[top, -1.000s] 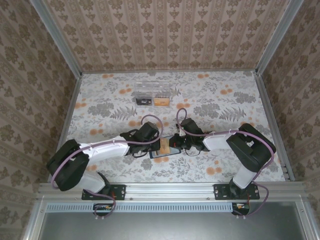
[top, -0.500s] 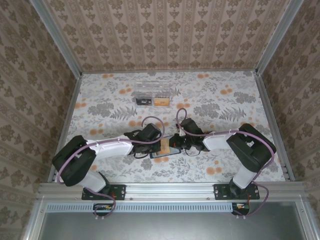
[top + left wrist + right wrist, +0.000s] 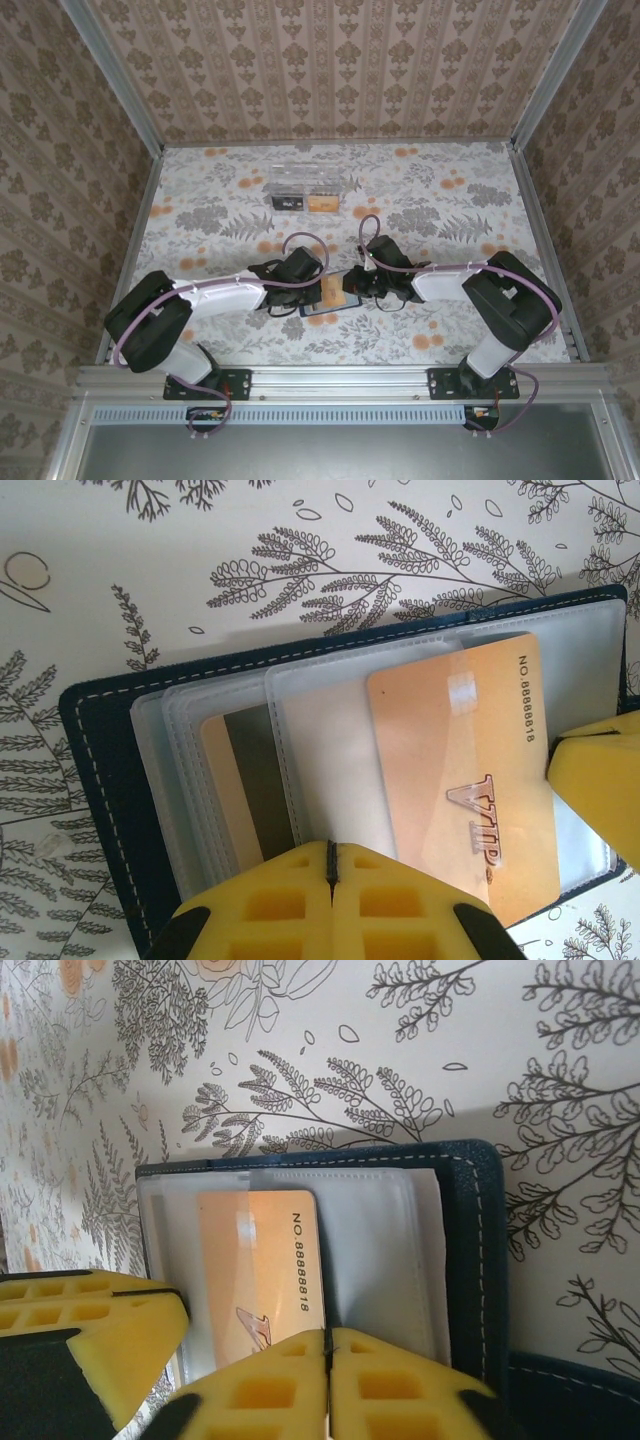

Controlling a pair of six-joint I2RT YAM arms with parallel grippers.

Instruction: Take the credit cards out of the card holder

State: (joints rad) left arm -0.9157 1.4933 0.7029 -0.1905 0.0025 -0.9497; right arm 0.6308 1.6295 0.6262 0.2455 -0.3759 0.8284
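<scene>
The card holder (image 3: 318, 308) lies open on the table between the arms, dark navy (image 3: 95, 750) with clear plastic sleeves. An orange credit card (image 3: 460, 750) marked VIP sticks partly out of a sleeve, and a second tan card (image 3: 222, 790) sits deeper in another sleeve. My left gripper (image 3: 330, 852) is shut, its tips down on the sleeves at the near edge. My right gripper (image 3: 327, 1338) also has its jaws together, standing right at the long edge of the orange card (image 3: 258, 1250). Whether it pinches anything is hidden. The holder's stitched border (image 3: 465, 1250) lies to its right.
A clear plastic box (image 3: 300, 178) stands at the back of the table, with a small dark item (image 3: 289, 203) and an orange one (image 3: 322, 204) in front of it. Patterned walls close in the left, right and back sides.
The left arm's elbow swung forward early on, then held still. The right arm shifted slightly to the right. The holder and the orange card stayed in place.
</scene>
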